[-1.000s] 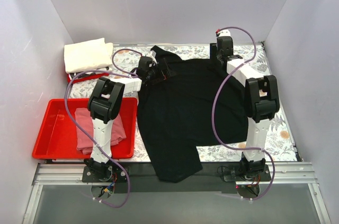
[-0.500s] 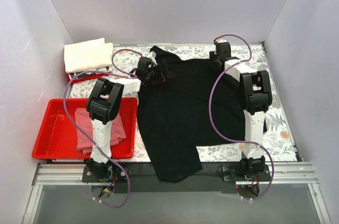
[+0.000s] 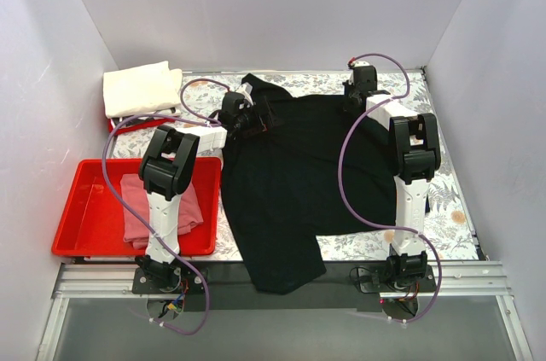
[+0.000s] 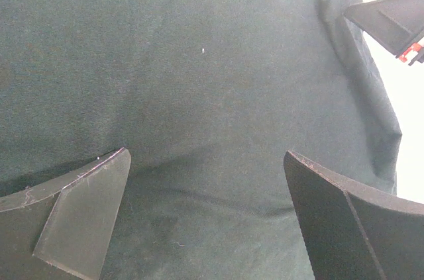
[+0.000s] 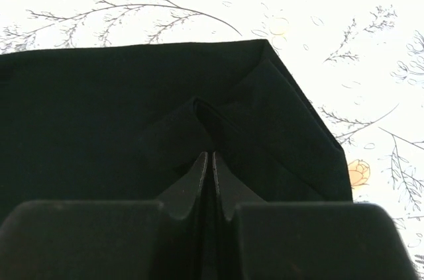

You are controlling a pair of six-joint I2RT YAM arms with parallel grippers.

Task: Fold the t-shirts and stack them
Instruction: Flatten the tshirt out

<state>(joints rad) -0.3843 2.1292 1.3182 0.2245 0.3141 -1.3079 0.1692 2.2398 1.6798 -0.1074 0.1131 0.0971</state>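
Note:
The black t-shirt (image 3: 299,173) lies spread across the middle of the flowered table, one end hanging over the near edge. My right gripper (image 3: 355,101) is at its far right corner. In the right wrist view the right gripper (image 5: 207,154) is shut, and a raised pucker of the black t-shirt (image 5: 99,108) runs into its tips. My left gripper (image 3: 247,119) hovers at the shirt's far left. In the left wrist view the left gripper (image 4: 205,154) stands wide open just above the black t-shirt (image 4: 199,61). The pink t-shirt (image 3: 132,200) lies folded in a red tray (image 3: 81,207). The cream-white t-shirt (image 3: 141,88) is folded at the back left.
A second red tray (image 3: 136,125) shows under the cream-white shirt. White walls close in the left, back and right sides. The flowered table cover (image 5: 331,15) lies bare beyond the shirt's far right corner. Purple cables loop off both arms.
The right gripper's jaws have closed from part open to shut at the shirt's far right corner, and that arm has dropped lower. The left arm has not moved.

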